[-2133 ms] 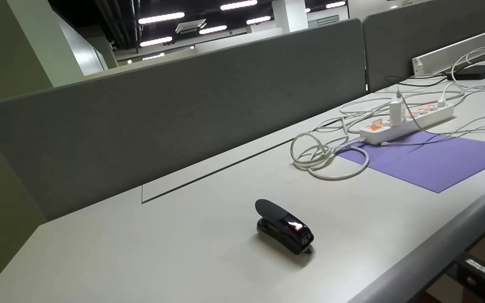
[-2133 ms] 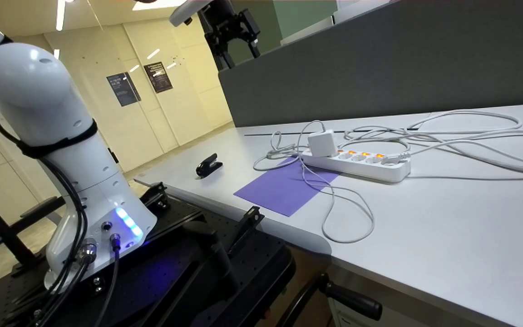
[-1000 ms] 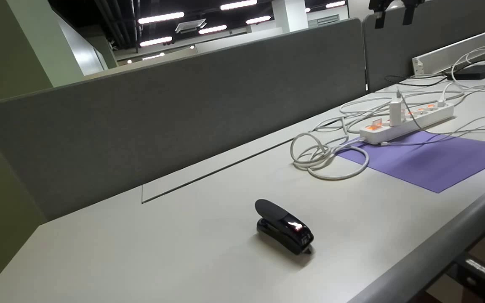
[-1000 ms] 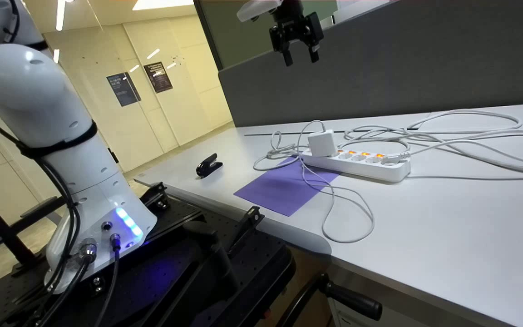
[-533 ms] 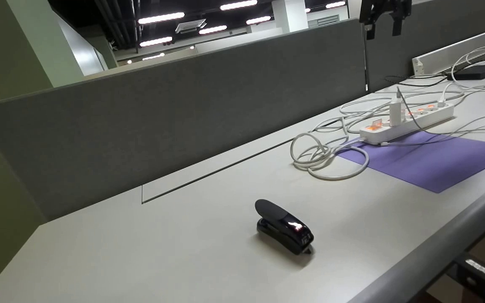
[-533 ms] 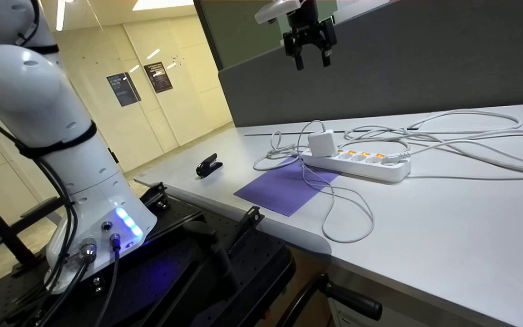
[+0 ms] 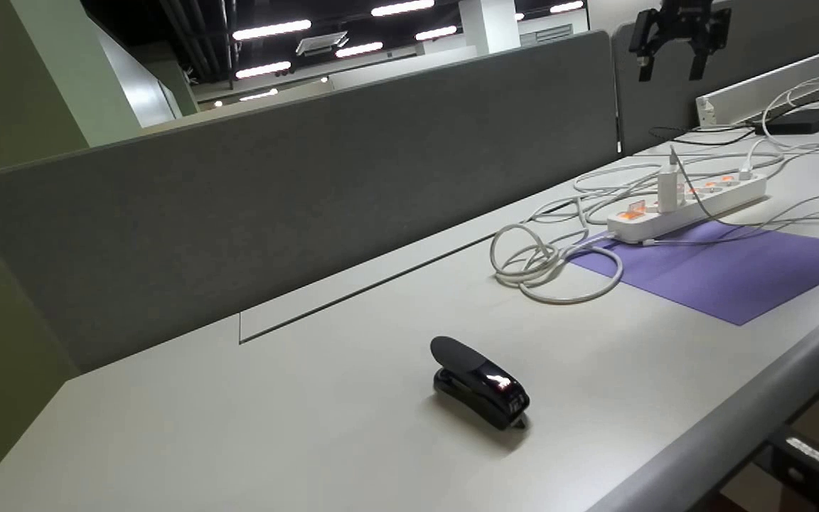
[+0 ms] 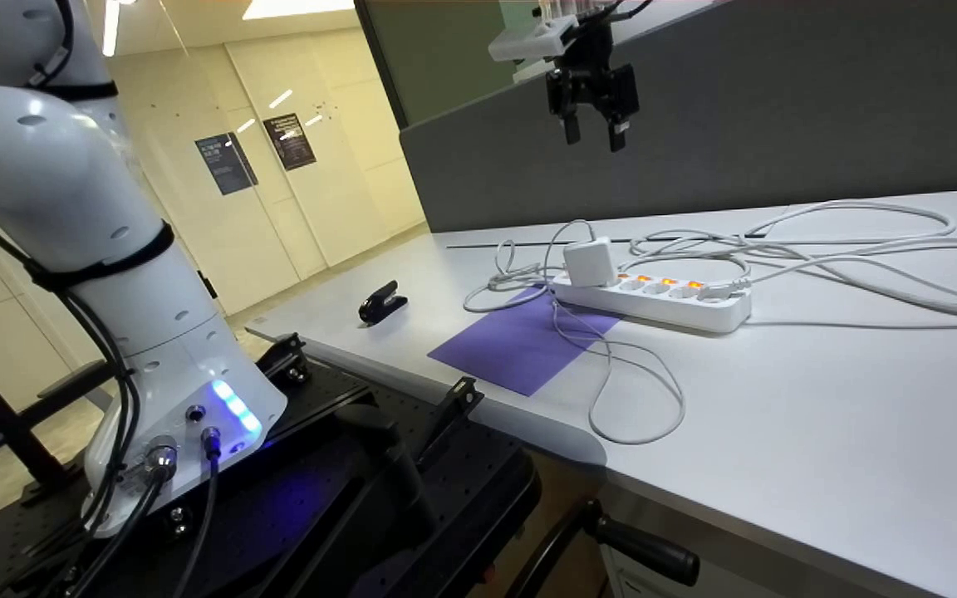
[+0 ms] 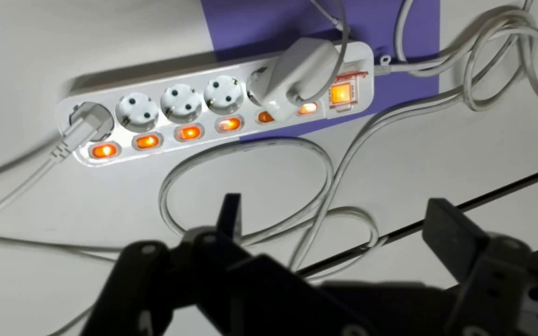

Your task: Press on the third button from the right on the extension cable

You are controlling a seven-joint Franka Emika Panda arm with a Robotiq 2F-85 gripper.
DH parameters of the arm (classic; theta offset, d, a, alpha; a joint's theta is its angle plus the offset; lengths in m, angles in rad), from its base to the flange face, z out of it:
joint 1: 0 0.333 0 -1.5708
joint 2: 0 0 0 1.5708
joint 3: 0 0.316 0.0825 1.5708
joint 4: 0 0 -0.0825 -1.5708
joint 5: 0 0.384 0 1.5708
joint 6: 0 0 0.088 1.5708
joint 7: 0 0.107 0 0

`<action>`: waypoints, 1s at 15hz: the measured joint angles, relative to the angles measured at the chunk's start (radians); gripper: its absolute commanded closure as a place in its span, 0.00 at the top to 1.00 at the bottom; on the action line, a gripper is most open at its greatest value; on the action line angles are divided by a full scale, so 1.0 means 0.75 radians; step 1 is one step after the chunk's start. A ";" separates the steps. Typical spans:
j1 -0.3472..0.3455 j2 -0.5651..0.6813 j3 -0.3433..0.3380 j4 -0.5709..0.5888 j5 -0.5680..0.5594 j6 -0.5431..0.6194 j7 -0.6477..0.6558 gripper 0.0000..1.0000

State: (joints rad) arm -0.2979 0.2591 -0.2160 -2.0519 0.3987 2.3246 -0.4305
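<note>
The extension cable is a white power strip (image 9: 222, 135) with a row of lit orange buttons along one long edge in the wrist view. The third button (image 9: 189, 133) from that view's left end is lit and uncovered. A large lit main switch (image 9: 341, 93) with a raised clear cover sits at the right end. The strip lies on the table in both exterior views (image 7: 715, 205) (image 8: 653, 309). My gripper (image 9: 334, 205) is open and empty, its fingers wide apart. It hangs well above the strip, pointing down, in both exterior views (image 7: 671, 76) (image 8: 595, 143).
A bulky white adapter (image 9: 304, 70) stands in the strip and partly covers one button. A white plug (image 9: 82, 128) fills the opposite end socket. Loose white cables (image 9: 250, 144) loop around. A purple sheet (image 8: 520, 340), a black stapler (image 8: 382, 303) and a grey partition (image 8: 736, 116) are nearby.
The gripper has come into the exterior view that lacked it. In both exterior views it has come lower, moving mostly rightward, towards the space above the strip. The fingers stay apart.
</note>
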 measured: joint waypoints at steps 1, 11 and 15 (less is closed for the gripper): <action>-0.026 0.024 0.002 0.001 0.042 0.003 -0.009 1.00; -0.152 0.224 0.070 0.083 0.166 0.028 -0.094 1.00; -0.151 0.221 0.081 0.075 0.149 0.058 -0.096 1.00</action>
State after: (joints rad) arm -0.4111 0.4245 -0.1550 -1.9955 0.5101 2.3683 -0.5022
